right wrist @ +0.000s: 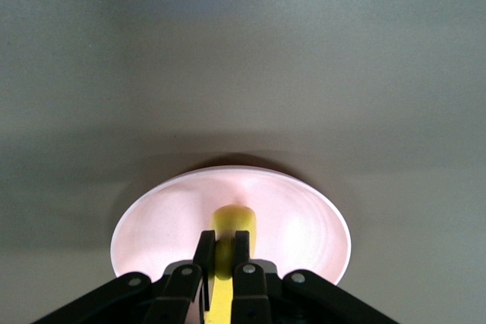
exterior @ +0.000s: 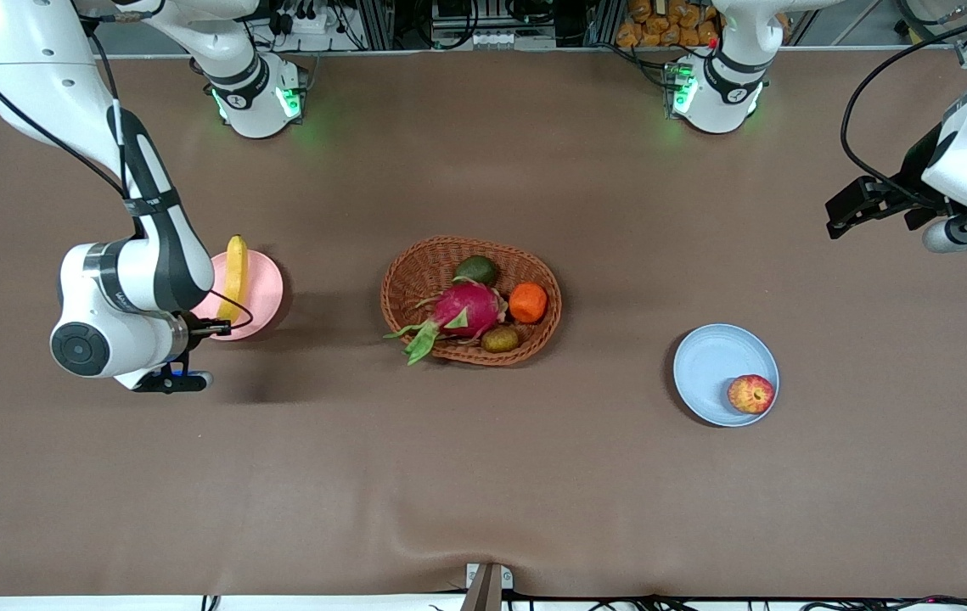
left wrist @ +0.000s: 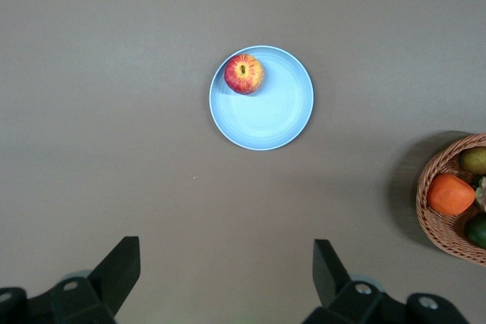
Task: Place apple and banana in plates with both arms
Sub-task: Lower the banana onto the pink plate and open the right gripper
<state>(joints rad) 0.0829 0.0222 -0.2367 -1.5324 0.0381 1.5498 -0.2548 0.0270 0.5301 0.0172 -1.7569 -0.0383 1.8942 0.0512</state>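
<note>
The yellow banana (exterior: 235,273) lies lengthwise over the pale pink plate (exterior: 264,293), its end reaching past the plate's farther rim. My right gripper (exterior: 216,326) is shut on the banana's end nearer the front camera. The right wrist view shows the fingers (right wrist: 203,252) clamped on the banana (right wrist: 233,221) above the pink plate (right wrist: 311,233); whether the banana rests on the plate I cannot tell. The red apple (exterior: 750,394) sits in the light blue plate (exterior: 712,361), near its rim. My left gripper (exterior: 841,212) hangs open and empty in the air at the left arm's end of the table. The left wrist view shows that gripper (left wrist: 226,252), the apple (left wrist: 244,73) and the blue plate (left wrist: 269,111).
A brown wicker basket (exterior: 415,271) stands mid-table between the plates. It holds a magenta dragon fruit (exterior: 468,309), an orange fruit (exterior: 528,302), a green fruit (exterior: 476,270) and a small brownish one (exterior: 500,339). The basket's edge (left wrist: 427,210) shows in the left wrist view.
</note>
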